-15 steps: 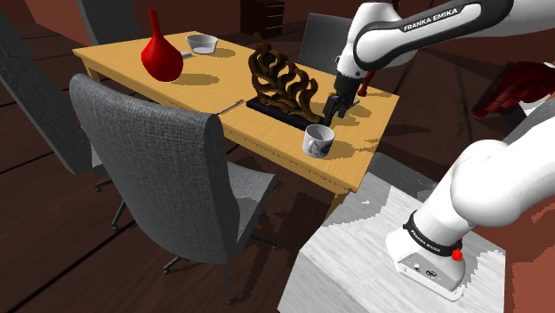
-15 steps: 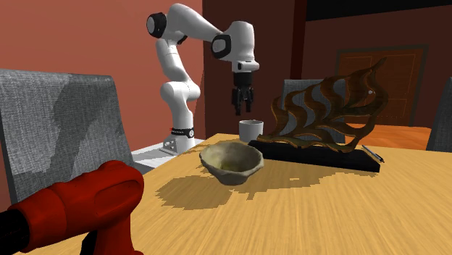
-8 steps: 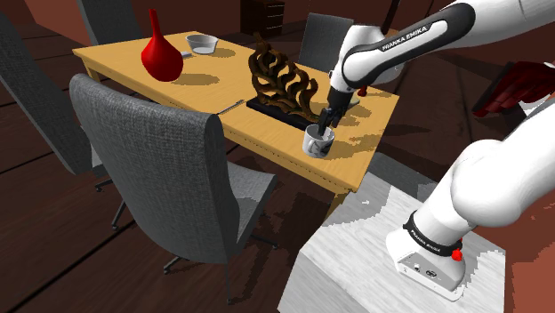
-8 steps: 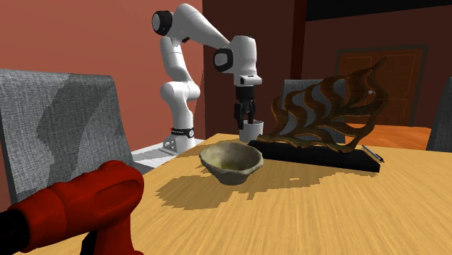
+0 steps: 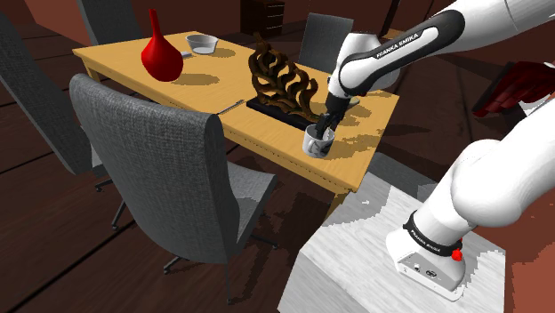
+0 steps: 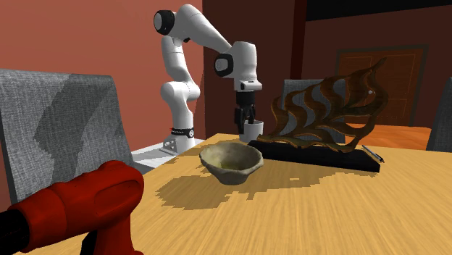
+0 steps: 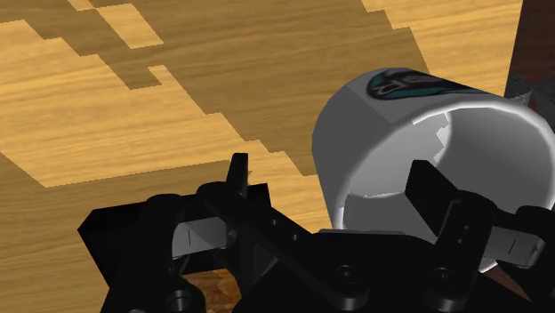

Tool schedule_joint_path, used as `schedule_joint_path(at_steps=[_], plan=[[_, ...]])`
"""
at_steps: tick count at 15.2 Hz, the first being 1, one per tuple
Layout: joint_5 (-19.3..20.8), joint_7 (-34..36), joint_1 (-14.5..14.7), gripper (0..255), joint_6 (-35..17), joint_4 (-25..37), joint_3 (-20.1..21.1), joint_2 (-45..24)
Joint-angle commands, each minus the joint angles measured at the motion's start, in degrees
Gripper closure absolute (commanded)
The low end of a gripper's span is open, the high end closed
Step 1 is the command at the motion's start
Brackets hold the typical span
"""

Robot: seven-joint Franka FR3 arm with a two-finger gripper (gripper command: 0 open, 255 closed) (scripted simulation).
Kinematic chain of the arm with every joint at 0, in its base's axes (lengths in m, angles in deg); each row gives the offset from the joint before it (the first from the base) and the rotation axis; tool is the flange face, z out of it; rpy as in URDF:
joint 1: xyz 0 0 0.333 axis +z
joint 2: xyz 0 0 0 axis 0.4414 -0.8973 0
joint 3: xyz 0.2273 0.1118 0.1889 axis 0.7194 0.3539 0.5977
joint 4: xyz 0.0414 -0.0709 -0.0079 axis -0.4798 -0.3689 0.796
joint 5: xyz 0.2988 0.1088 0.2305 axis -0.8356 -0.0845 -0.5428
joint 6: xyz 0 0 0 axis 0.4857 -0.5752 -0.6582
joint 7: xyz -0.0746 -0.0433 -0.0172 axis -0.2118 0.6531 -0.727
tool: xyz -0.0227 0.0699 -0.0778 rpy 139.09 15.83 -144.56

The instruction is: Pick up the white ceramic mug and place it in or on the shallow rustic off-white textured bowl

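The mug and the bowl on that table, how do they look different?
The mug is white, tall and straight-walled, with a dark badge; the bowl is duller, low and wide, with a wavy rim. The claw is open astride the mug's wall, one finger inside; the bowl stands apart with nothing touching it. Both sit open side up on the wooden table.

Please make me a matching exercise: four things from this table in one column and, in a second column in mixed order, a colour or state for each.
Things:
1. mug
2. bowl
3. vase
4. sculpture

Descriptions:
A. red
B. dark brown, wavy
C. the open gripper straddles its wall
D. pale and empty

Pairs: 1-C, 2-D, 3-A, 4-B
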Motion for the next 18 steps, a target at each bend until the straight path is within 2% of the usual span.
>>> schedule_joint_path(at_steps=[1,2,3,12,18], plan=[[0.0,0.0,0.0,0,0.0,0.0,0.0,0.0],[0.0,0.0,0.0,0,0.0,0.0,0.0,0.0],[0.0,0.0,0.0,255,0.0,0.0,0.0,0.0],[0.0,0.0,0.0,255,0.0,0.0,0.0,0.0],[0.9,0.9,-0.3,255,5.4,2.1,0.5,3.4]])
